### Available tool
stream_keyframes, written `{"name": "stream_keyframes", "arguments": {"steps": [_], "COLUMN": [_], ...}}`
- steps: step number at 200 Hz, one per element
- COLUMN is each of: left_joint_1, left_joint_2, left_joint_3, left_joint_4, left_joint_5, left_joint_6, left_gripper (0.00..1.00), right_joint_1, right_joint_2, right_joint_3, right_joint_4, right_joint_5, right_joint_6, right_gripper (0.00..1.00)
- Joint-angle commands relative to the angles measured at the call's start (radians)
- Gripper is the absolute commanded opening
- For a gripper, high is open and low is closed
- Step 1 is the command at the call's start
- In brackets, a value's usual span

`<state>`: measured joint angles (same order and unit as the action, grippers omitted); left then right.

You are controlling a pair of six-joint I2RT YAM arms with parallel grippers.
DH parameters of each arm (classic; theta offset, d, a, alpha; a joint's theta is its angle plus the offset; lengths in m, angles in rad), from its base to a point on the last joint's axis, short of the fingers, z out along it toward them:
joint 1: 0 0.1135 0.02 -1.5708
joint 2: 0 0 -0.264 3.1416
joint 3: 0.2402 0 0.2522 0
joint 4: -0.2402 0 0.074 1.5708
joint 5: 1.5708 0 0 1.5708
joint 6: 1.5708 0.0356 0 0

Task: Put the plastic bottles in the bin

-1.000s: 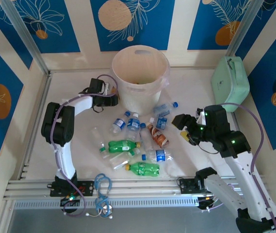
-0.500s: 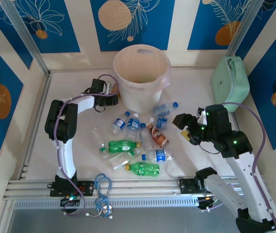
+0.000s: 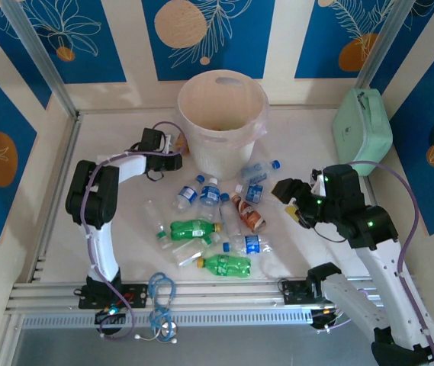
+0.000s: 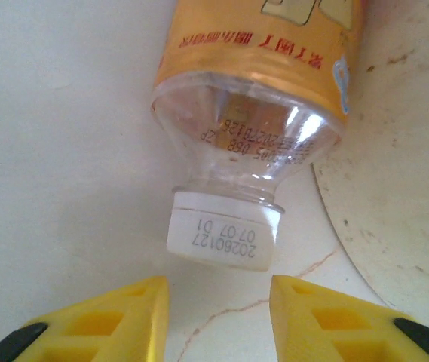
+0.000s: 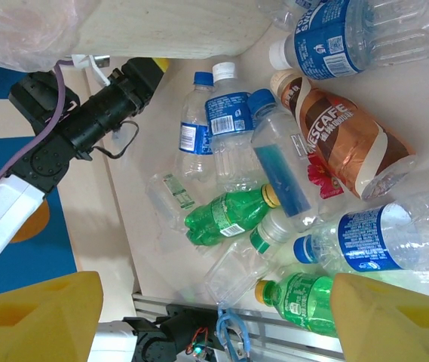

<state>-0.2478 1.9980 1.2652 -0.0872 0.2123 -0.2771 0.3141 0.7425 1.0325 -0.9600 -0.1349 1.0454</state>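
Note:
Several plastic bottles lie in a heap in front of the bin (image 3: pixel 222 114): two green ones (image 3: pixel 194 228) (image 3: pixel 226 264), a brown-red labelled one (image 3: pixel 251 216) and clear blue-labelled ones (image 3: pixel 209 192). My left gripper (image 3: pixel 175 157) is low beside the bin's left base. In the left wrist view its yellow fingers (image 4: pixel 135 317) stand a little apart around bare table. An orange-labelled bottle (image 4: pixel 255 113) with a white cap (image 4: pixel 224 235) lies just ahead of the left gripper (image 4: pixel 218 294), against the bin's wall (image 4: pixel 402 188). My right gripper (image 3: pixel 289 200) hovers open to the right of the heap, empty (image 5: pixel 214 317).
A mint-green case (image 3: pixel 363 130) leans at the back right corner. A blue cable loop (image 3: pixel 161 293) lies on the front rail between the arm bases. Wall panels close in the table on the left, back and right.
My left gripper's fingers have drawn closer together, and that arm's wrist has shifted slightly beside the bin. The right arm and the bottles in the heap have not moved.

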Motion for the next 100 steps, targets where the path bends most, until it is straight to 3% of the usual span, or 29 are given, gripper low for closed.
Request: {"name": "stream_keyframes", "arguments": {"steps": [1, 9, 27, 39, 100], "left_joint_1": [0.008, 0.008, 0.009, 0.011, 0.015], "left_joint_2": [-0.046, -0.05, -0.048, -0.036, 0.04], "left_joint_3": [-0.01, -0.015, -0.013, 0.003, 0.086], "left_joint_4": [0.01, 0.012, 0.008, -0.003, -0.024], "left_joint_5": [-0.002, -0.002, -0.007, -0.001, 0.025], "left_joint_6": [0.025, 0.021, 0.031, 0.041, 0.046], "left_gripper": [0.37, 0.39, 0.59, 0.67, 0.62], "right_joint_1": [0.006, 0.007, 0.007, 0.007, 0.008], "right_joint_2": [-0.015, -0.017, -0.02, -0.02, -0.012], "right_joint_3": [0.035, 0.037, 0.035, 0.036, 0.042], "right_joint_4": [-0.03, -0.032, -0.031, -0.032, -0.039], "right_joint_5": [0.007, 0.009, 0.008, 0.006, 0.012], "right_joint_6": [0.003, 0.002, 0.004, 0.006, 0.002], "right_gripper": [0.79, 0.79, 0.79, 0.79, 0.79]}}
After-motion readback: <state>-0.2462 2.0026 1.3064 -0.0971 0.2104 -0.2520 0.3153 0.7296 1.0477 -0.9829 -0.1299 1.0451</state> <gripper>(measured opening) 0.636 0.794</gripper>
